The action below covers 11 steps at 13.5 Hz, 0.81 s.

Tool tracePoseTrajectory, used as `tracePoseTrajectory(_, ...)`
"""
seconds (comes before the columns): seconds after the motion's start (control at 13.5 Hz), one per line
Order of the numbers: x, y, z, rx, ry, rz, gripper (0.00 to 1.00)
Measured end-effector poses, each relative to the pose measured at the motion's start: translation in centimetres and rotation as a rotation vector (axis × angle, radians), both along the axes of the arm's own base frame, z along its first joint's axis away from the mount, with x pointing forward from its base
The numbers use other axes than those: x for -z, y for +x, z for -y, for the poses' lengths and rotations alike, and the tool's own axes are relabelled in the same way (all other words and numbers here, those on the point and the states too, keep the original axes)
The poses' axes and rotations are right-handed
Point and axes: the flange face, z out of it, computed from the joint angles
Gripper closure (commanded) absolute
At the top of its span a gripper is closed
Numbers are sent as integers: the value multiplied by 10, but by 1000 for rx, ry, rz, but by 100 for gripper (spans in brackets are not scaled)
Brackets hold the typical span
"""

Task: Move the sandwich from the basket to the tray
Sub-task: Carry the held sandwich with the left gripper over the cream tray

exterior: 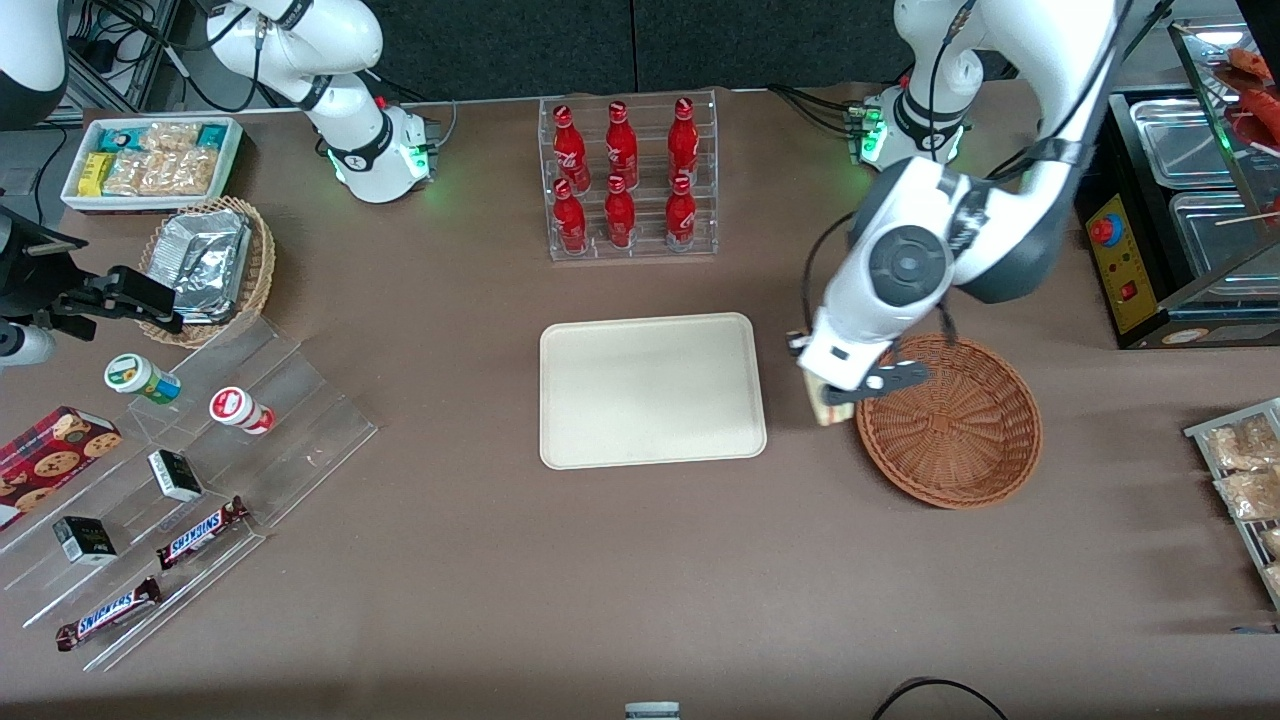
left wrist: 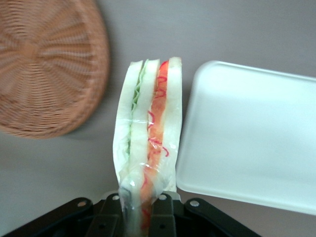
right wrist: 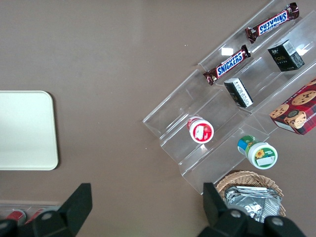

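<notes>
My left gripper [exterior: 836, 398] hangs above the strip of table between the basket and the tray, shut on the sandwich [left wrist: 149, 129]. The sandwich is a wrapped wedge of white bread with green, orange and red layers, pinched at its narrow end between the two black fingers [left wrist: 164, 213]. In the front view only a small pale corner of the sandwich [exterior: 826, 410] shows under the wrist. The round reddish-brown wicker basket [exterior: 950, 422] [left wrist: 44, 64] has nothing in it. The cream tray [exterior: 651, 389] [left wrist: 252, 133] lies flat beside it, with nothing on it.
A clear rack of red bottles [exterior: 628, 178] stands farther from the front camera than the tray. Toward the parked arm's end lie a clear stepped shelf [exterior: 190, 480] with snacks, a tan foil basket [exterior: 212, 268] and a white snack bin [exterior: 152, 160]. A metal warmer cabinet [exterior: 1185, 215] stands at the working arm's end.
</notes>
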Motion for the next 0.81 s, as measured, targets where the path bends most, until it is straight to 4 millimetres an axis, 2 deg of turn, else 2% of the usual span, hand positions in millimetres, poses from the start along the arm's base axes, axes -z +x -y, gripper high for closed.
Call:
tracePoseTrajectory(0.22, 12, -11, 59, 65, -36, 5, 100)
tracePoseTrajectory(0.52, 54, -34, 141, 147, 6, 17, 100)
tracePoseTrajectory(0.66, 72, -36, 167, 174, 11, 24, 100)
tracePoseTrajectory(0.81, 84, -34, 179, 184, 5, 18, 100)
